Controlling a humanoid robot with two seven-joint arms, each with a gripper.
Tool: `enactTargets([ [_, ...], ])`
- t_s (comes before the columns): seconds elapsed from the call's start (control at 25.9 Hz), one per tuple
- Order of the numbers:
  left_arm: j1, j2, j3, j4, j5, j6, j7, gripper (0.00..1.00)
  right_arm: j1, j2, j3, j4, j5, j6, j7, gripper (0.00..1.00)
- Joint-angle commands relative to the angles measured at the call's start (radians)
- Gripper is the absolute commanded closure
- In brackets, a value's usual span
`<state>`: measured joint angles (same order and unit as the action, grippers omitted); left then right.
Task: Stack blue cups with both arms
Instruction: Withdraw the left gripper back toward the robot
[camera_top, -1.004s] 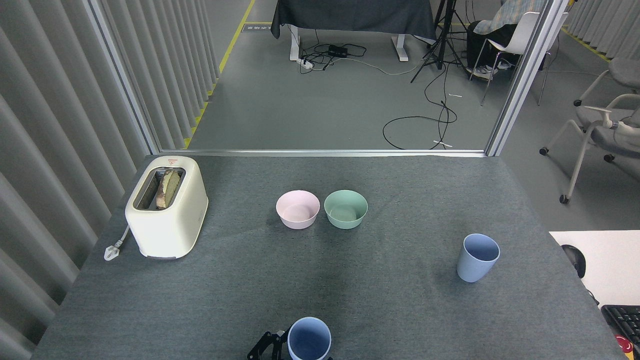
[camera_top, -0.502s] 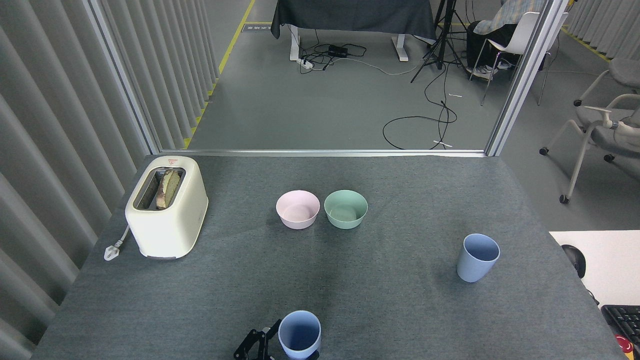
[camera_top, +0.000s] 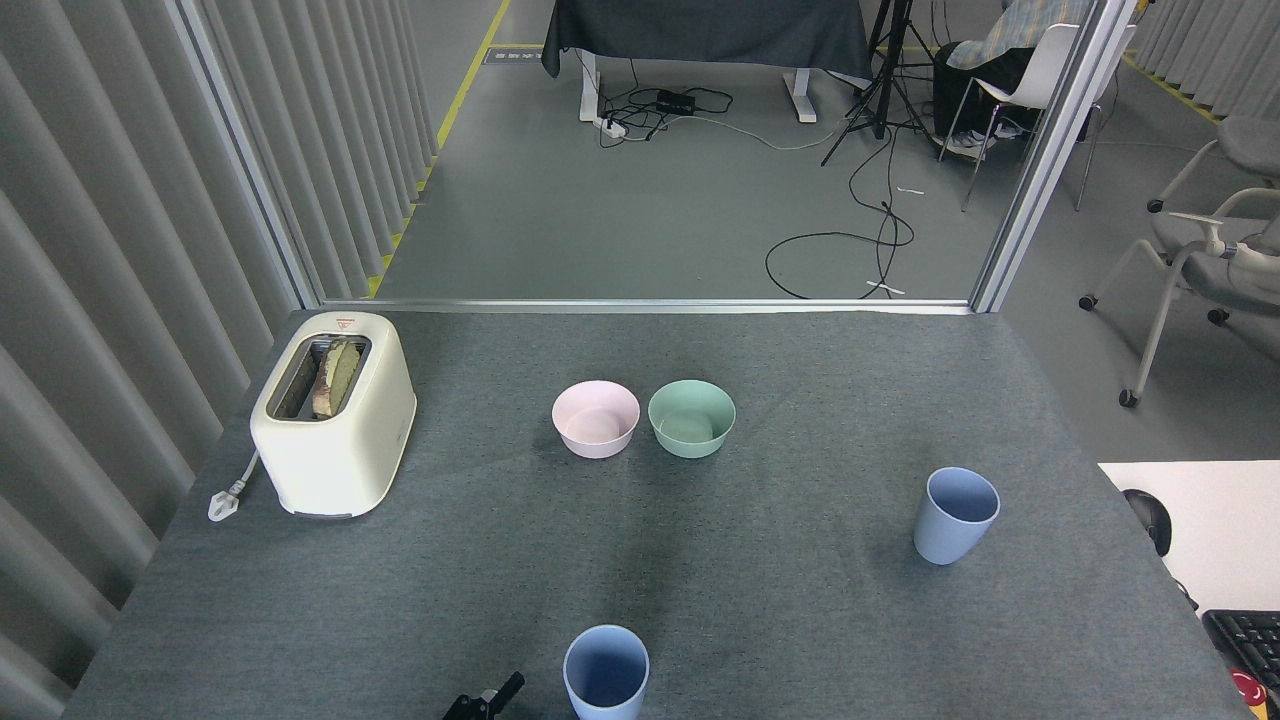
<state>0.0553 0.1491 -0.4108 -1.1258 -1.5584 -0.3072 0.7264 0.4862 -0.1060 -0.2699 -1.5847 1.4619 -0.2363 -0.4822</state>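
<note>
- Pale-blue and matte, the near blue cup (camera_top: 605, 670) stands upright at the front edge of the worktop (camera_top: 760, 600), open mouth up, its base cut off by the bottom of the view.
- Only a small black tip of the left tool (camera_top: 487, 699) shows at the bottom edge, just left of that cup and apart from it, with a strip of grey cloth between them.
- Too little of the left tool is visible to tell whether its fingers are spread or pressed together; it holds nothing that can be seen.
- The right tool is out of the view.
- The far blue cup (camera_top: 955, 516) stands upright well to the right of the left tool and farther out on the worktop, well apart from the near cup, leaning slightly in the view, with nothing touching it.
- Beyond the tool, near the middle of the worktop, a pink bowl (camera_top: 596, 418) and a mint-green bowl (camera_top: 691, 418) sit side by side, just beside each other, the green one to the right.
- Far to the left of the tool and farther out, a cream toaster (camera_top: 333, 413) holds a slice of bread (camera_top: 335, 377) in its slot; its plug (camera_top: 225, 497) lies on the cloth just beside it.
</note>
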Motion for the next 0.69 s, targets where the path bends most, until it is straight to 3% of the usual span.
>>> enactTargets([
  [0.0, 0.021, 0.029, 0.038, -0.008, 0.001, 0.000, 0.005, 0.00, -0.003, 0.000, 0.001, 0.002, 0.000, 0.000, -0.002, 0.00],
  [0.08, 0.031, 0.040, 0.116, -0.005, 0.032, 0.005, 0.005, 0.00, -0.015, 0.003, 0.001, 0.000, 0.000, 0.000, -0.001, 0.00],
  [0.19, 0.031, 0.067, 0.326, 0.041, 0.130, -0.001, 0.004, 0.00, -0.023, 0.002, 0.001, 0.000, 0.002, -0.003, 0.001, 0.00],
  [0.35, -0.015, 0.133, 0.451, 0.153, 0.192, 0.019, -0.012, 0.00, -0.069, 0.008, -0.012, 0.015, -0.002, 0.009, 0.007, 0.00],
  [0.46, -0.087, 0.138, 0.530, 0.199, 0.281, 0.051, -0.068, 0.00, -0.156, 0.012, -0.014, 0.130, 0.000, 0.057, 0.008, 0.00],
  [0.66, -0.100, 0.127, 0.538, 0.184, 0.302, 0.088, -0.104, 0.00, -0.327, -0.012, -0.014, 0.301, 0.003, 0.069, 0.008, 0.00],
])
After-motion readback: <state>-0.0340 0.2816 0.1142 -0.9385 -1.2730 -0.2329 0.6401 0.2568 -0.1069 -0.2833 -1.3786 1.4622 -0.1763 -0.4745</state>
